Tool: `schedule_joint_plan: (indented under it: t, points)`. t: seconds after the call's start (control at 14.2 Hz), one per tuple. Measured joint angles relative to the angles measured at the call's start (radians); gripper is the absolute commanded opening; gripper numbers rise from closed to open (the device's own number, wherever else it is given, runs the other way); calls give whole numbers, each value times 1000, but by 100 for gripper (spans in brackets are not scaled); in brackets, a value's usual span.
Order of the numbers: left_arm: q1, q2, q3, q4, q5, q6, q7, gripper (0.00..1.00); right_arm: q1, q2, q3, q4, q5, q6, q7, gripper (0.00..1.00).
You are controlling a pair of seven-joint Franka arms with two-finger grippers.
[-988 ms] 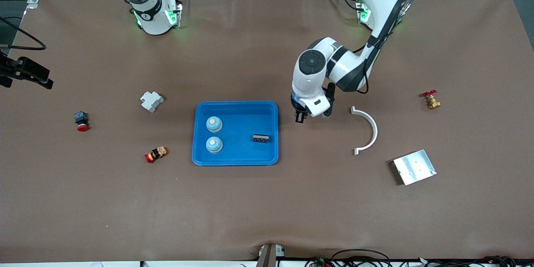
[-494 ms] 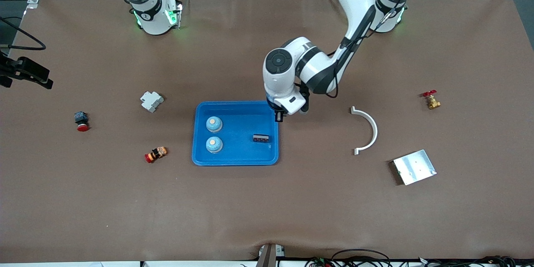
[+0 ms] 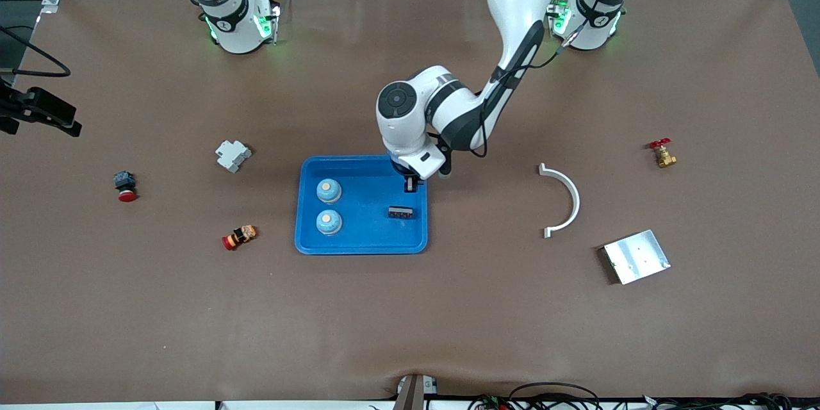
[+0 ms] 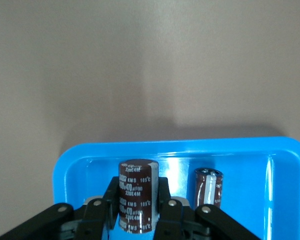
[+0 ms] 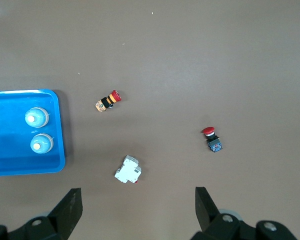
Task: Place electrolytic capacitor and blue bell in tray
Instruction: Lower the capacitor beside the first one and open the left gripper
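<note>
Since a sec ago the left arm has swung from beside the tray to over it: left claw [image 3: 410, 184] now hangs above the shallow bright-blue plastic tray [image 3: 307, 205], at the tray corner nearest the left arm's base. Claw is clamped on a dark-brown cylindrical electrolytic capacitor [image 4: 136, 195], held upright between the fingers [image 4: 166, 200].

Progress, judging by layout: two pale-blue dome-shaped bells [image 3: 328, 190] w/ cream tops already sit in the tray, at its right-arm end. A second small dark capacitor [image 3: 400, 212] lies in the tray too, toward the left-arm end. Held capacitor is over the tray but not yet let go, so what's left looks like lower + release only.

Right claw [image 5: 137, 210] waits up high near the right-arm end of the tabletop, fingers wide apart, nothing in it.

Surface: brown matte tabletop [image 3: 410, 320]. Scattered off-tray: white breaker-like block [image 3: 232, 155], red-capped push button [image 3: 125, 186], red/yellow/black small part [image 3: 239, 237], white curved plastic arc [image 3: 564, 200], silver metal plate [image 3: 635, 256], brass valve w/ red handle [image 3: 662, 154]. Room: grey floor and alu frame posts at the tabletop corners by the bases; cables along the near edge.
</note>
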Motion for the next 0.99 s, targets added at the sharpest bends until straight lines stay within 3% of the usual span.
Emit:
schedule_joint_plan:
  t: [0.99]
  points:
    - [-57,102,34,74,0,8,-18,0,0,0,-1,0,0,0,0,100]
